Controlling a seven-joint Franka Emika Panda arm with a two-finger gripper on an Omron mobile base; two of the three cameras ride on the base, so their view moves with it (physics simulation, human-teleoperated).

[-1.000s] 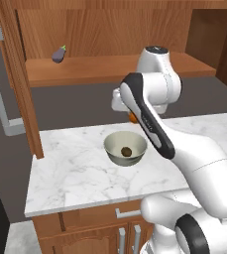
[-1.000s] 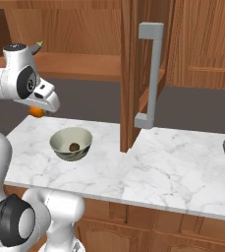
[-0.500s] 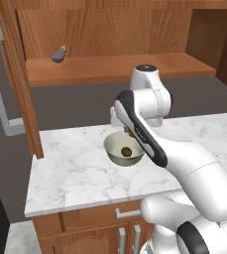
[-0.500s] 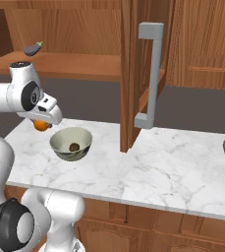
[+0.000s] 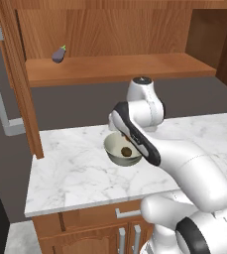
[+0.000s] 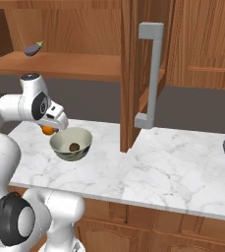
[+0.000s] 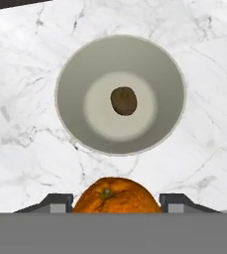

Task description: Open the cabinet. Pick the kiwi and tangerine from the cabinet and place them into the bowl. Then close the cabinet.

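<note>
- Step in hand: pincer (image 7: 116,209) pinches tangerine (image 7: 116,194) above bench (image 7: 26,139), beside bowl (image 7: 68,74); kiwi (image 7: 123,100) lies inside.
- Next: centre over bowl, release; cabinet (image 6: 133,74) remains open.

Kiwi (image 7: 123,100) lies in bowl (image 7: 75,74); tangerine (image 7: 116,195) above it.

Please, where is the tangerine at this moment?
The tangerine is held in the gripper, just above the marble counter beside the left rim of the bowl in the right base view. The kiwi already lies inside the bowl.
</note>
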